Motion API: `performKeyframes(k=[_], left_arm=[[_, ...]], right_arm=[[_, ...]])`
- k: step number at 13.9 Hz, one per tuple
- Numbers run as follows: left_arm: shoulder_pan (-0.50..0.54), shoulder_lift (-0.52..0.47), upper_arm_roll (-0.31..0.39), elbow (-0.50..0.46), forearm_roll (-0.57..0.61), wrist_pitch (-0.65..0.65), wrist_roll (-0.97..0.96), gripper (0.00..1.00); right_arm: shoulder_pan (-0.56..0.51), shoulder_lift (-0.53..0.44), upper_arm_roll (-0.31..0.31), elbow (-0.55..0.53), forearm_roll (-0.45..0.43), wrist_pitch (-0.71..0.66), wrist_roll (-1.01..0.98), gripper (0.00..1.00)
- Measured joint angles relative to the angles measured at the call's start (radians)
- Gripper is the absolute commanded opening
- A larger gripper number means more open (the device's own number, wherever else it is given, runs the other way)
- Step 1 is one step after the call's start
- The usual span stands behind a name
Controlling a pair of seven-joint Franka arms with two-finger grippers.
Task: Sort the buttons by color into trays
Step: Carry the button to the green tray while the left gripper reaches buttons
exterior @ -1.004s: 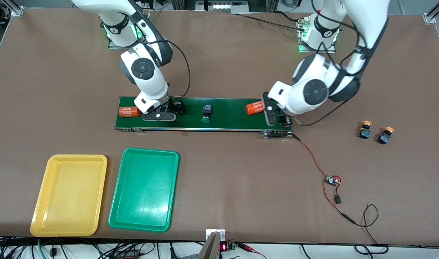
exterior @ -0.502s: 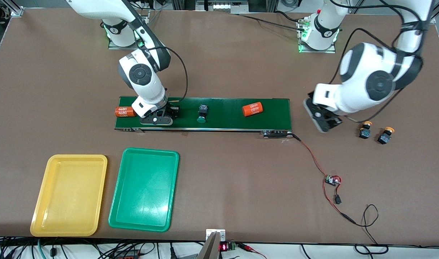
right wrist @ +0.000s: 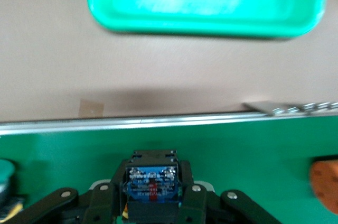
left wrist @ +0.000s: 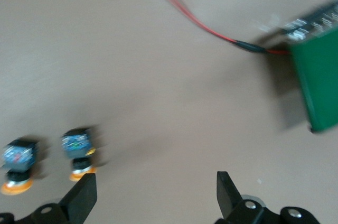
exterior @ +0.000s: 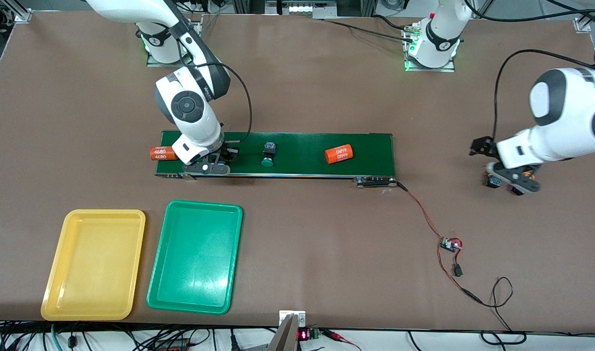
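Observation:
On the dark green belt (exterior: 302, 146), my right gripper (exterior: 214, 161) (right wrist: 152, 189) is shut on a button (right wrist: 152, 179) with a black body; its cap is hidden. A green-capped button (exterior: 267, 156) lies on the belt beside it. My left gripper (exterior: 514, 181) (left wrist: 157, 192) hangs open over the table at the left arm's end, beside two yellow-capped buttons (left wrist: 78, 150) (left wrist: 19, 163); it largely covers them in the front view. The yellow tray (exterior: 93, 263) and the green tray (exterior: 195, 256) lie side by side, nearer the front camera than the belt.
Two orange cylinders with printed text lie on the belt, one at the right arm's end (exterior: 162, 153) and one toward the left arm's end (exterior: 339, 154). A red cable runs from the belt's corner to a small circuit board (exterior: 451, 243).
My left arm swung from the belt's end to over the two yellow-capped buttons. My right gripper closed on a button. The belt's items shifted toward the right arm's end.

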Motion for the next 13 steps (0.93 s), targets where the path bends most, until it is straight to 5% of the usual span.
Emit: performKeyframes(k=[8, 13], left_arm=[[-0.028, 0.171, 0.118, -0.037, 0.0, 0.25, -0.041, 1.0], [-0.06, 0.286, 0.175, -0.044, 0.016, 0.353, -0.039, 1.0]], right_arm=[[-0.059, 0.004, -0.121, 0.193, 0.0, -0.104, -0.215, 0.03], [-0.107, 0.196, -0.127, 0.4, 0.0, -0.058, -0.286, 0.03]])
